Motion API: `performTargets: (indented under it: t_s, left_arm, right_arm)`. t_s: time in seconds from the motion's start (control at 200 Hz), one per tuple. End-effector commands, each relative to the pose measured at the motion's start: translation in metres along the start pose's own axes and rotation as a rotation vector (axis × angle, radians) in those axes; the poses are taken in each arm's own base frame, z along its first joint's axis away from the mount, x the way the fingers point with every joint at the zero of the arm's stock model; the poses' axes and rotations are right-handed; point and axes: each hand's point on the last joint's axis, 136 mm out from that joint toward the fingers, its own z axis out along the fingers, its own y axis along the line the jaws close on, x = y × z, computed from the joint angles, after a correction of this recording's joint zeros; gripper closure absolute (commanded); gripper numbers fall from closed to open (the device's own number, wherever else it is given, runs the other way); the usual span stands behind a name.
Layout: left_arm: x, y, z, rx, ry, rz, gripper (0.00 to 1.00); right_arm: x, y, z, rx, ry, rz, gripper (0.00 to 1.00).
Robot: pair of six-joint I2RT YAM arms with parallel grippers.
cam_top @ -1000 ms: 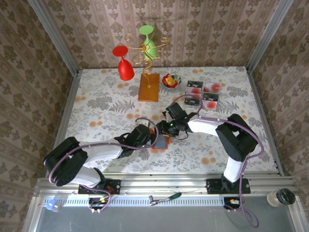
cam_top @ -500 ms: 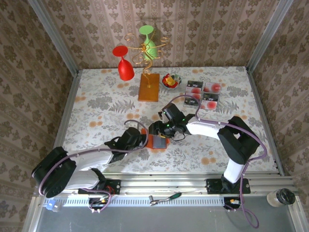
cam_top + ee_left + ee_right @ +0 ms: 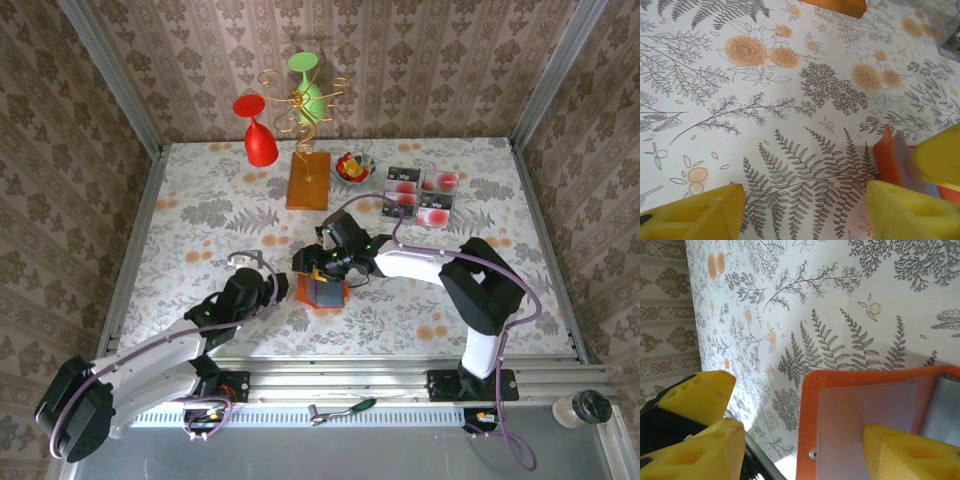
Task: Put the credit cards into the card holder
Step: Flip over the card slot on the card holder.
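L gripper (image 3: 805,212) part open, holding nothing, over bare bench (image 3: 715,100) just left of holder (image 3: 887,157). R gripper (image 3: 805,452) open too, astride holder's open flap edge, 1 finger (image 3: 910,455) over inner panel; contact unclear. 4 cards (image 3: 420,195) lie back-right, close together.

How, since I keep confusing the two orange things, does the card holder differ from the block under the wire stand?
The card holder lies open, showing a pale inner panel; the block is one plain solid piece. The card holder is squarish and smaller; the block is longer and narrower. The card holder sits mid-table; the block sits farther back, bearing a gold wire stand. Both are orange and lie flat on the floral table.
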Motion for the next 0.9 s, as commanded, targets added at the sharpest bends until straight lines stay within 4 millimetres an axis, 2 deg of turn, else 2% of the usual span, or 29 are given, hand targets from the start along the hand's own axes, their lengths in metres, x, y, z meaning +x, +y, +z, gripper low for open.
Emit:
performTargets:
  t_s: [0.0, 0.2, 0.625, 0.895]
  left_arm:
    - [0.008, 0.016, -0.004, -0.045, 0.015, -0.020, 0.34]
    - [0.007, 0.016, -0.008, -0.027, 0.021, -0.020, 0.34]
    - [0.028, 0.002, 0.011, 0.007, 0.102, 0.014, 0.34]
    - [0.034, -0.006, 0.016, 0.013, 0.115, 0.043, 0.34]
  right_arm:
    - [-0.001, 0.008, 0.014, -0.038, 0.018, 0.044, 0.35]
    - [-0.003, -0.001, 0.028, -0.028, 0.018, 0.087, 0.35]
    - [-0.006, -0.013, 0.026, -0.007, -0.034, 0.127, 0.37]
    - [-0.005, -0.016, 0.030, -0.010, -0.030, 0.143, 0.37]
